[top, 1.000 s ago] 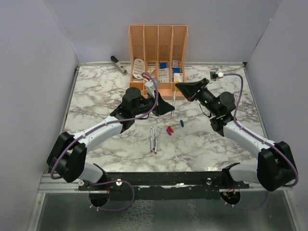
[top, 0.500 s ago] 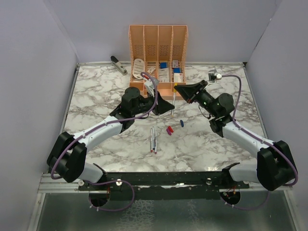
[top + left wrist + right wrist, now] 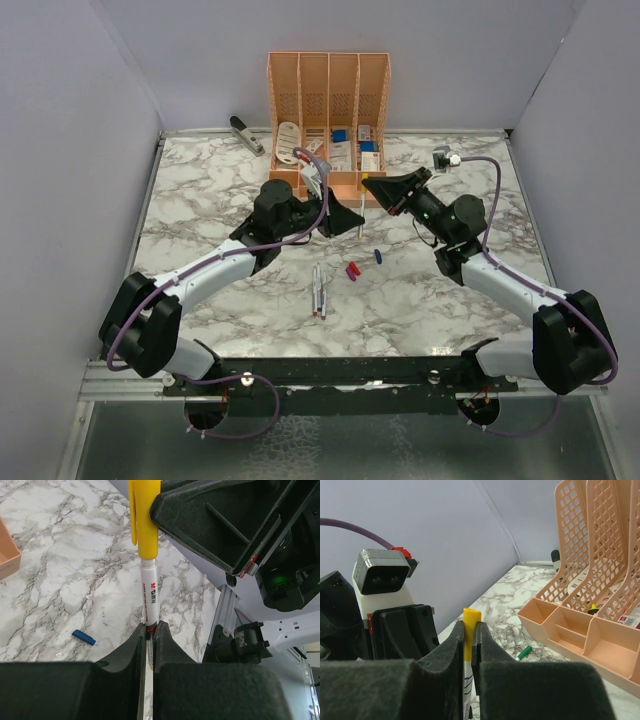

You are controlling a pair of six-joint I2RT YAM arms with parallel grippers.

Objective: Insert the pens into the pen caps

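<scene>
My left gripper (image 3: 352,222) is shut on the lower end of a white pen (image 3: 149,597) and holds it above the table. My right gripper (image 3: 370,184) is shut on the yellow cap (image 3: 144,515), which sits over the pen's far end. In the right wrist view the cap (image 3: 470,616) sticks out between my fingers (image 3: 456,645), with the pen barrel (image 3: 468,680) below it. Three pens (image 3: 318,290) lie on the marble in the middle. Red and purple caps (image 3: 352,270) and a blue cap (image 3: 377,255) lie beside them. A green-capped pen (image 3: 523,653) lies near the organiser.
The peach organiser (image 3: 328,110) stands at the back centre, its trays (image 3: 580,625) close behind the two grippers. A grey stapler (image 3: 246,134) lies at the back left. Grey walls close in both sides. The blue cap (image 3: 83,637) lies below the held pen.
My right gripper has shifted slightly left and down toward the left gripper with the yellow cap. The left arm has barely moved.
</scene>
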